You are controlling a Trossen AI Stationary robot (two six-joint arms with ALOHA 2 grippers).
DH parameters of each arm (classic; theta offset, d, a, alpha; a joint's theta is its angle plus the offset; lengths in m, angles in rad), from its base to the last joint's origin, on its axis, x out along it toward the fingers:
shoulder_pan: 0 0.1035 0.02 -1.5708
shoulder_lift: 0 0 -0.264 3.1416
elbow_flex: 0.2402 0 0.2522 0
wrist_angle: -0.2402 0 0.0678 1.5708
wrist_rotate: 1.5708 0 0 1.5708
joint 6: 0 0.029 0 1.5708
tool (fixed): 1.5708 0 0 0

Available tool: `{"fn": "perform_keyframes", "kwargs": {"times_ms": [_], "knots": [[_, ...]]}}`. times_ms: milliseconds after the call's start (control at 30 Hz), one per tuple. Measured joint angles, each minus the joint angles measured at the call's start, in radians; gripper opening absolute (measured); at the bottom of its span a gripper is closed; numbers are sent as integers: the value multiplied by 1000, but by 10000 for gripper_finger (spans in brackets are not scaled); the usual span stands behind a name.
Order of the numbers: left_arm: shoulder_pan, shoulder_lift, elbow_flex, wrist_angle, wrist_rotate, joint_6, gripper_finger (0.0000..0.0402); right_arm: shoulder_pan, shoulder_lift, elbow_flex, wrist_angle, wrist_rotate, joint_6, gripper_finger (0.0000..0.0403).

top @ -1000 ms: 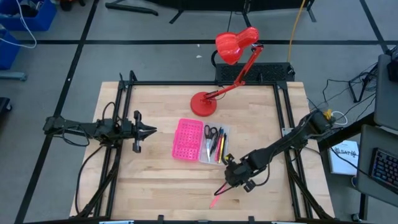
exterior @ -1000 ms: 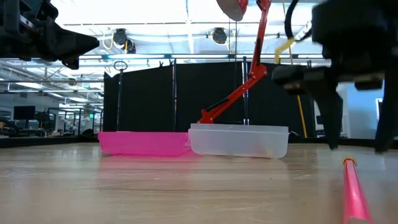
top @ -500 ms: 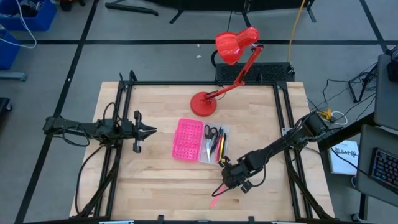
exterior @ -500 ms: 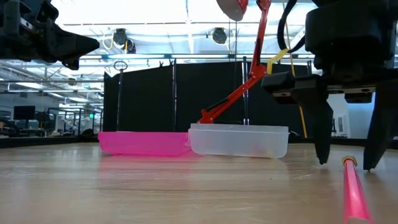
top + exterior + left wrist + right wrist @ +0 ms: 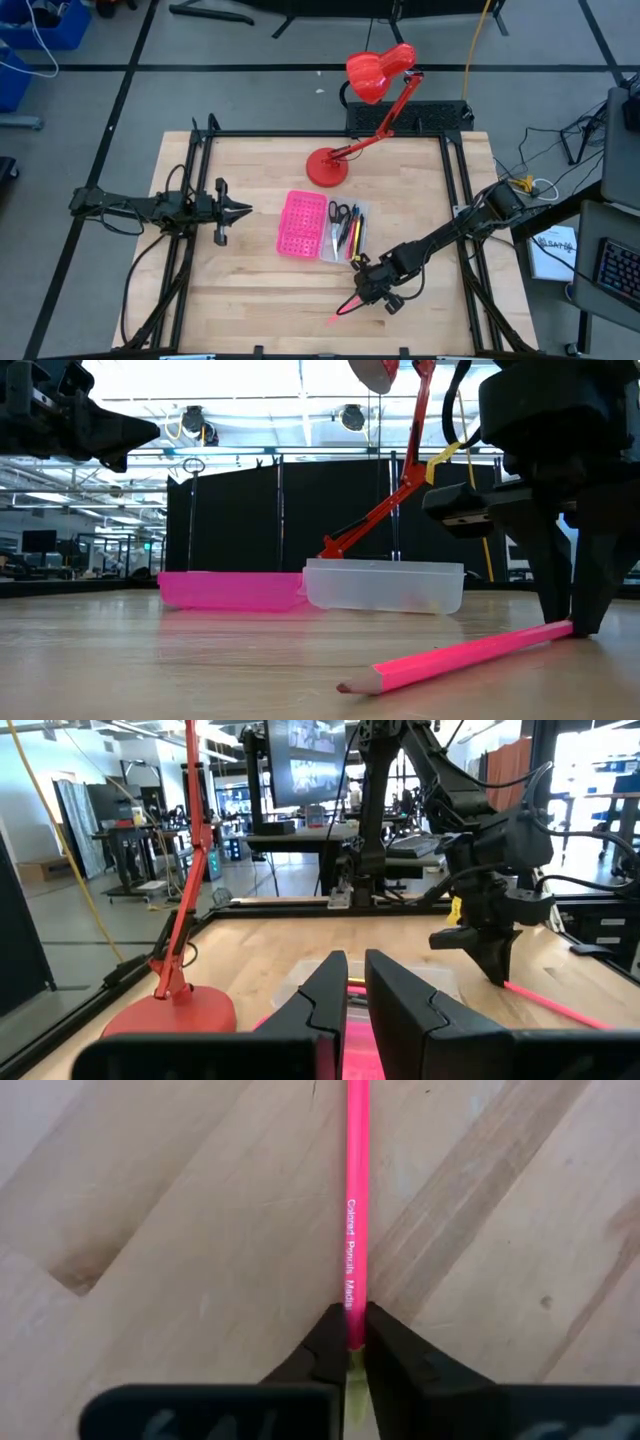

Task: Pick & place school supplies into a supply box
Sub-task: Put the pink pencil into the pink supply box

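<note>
A pink pencil (image 5: 343,310) lies on the wooden table near its front edge, just in front of the supply box. My right gripper (image 5: 362,297) is shut on the pencil's blunt end. The supply box has a pink half (image 5: 302,222) with holes and a clear half (image 5: 346,232). The clear half holds black-handled scissors and several pens. My left gripper (image 5: 247,210) hangs slightly open and level over the table's left side, well away from the box and holding nothing. My right gripper pinches the pencil's blunt end (image 5: 354,1308) between its two fingertips (image 5: 578,615). The fingers come slanting down from above and from the table's right. The pencil runs straight out beyond them, and its sharpened tip (image 5: 345,686) rests on the table.
A red desk lamp stands with its base (image 5: 327,167) behind the box, and its head (image 5: 378,72) reaches past the far edge. Black frame rails (image 5: 455,200) run along the table's sides. Bare wood (image 5: 240,290) lies at the near left.
My right gripper has sunk toward the table with its fingers on either side of the pencil's blunt end. It has then shut on that end. The pencil has swung about the held end, so its tip now points more toward the table's left.
</note>
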Motion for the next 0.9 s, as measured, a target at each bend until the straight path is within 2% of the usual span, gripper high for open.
{"fn": "perform_keyframes", "kwargs": {"times_ms": [267, 467, 700, 800, 900], "knots": [[0, 0, 0, 0, 0, 0, 49, 6, -62, -4, -15, 21, -13, 10], [0, 0, 0, 0, 0, 7, 49, 14, -204, 5, -109, 142, -11, 9], [0, 0, 0, 0, 0, 3, 49, -8, -335, 16, -191, 195, -108, 9], [0, 0, 0, 1, 0, 2, 49, -39, -376, 33, -217, 229, -108, 9], [0, 0, 0, 1, 0, 1, 49, -80, -416, 74, -254, 317, -132, 9]]}}
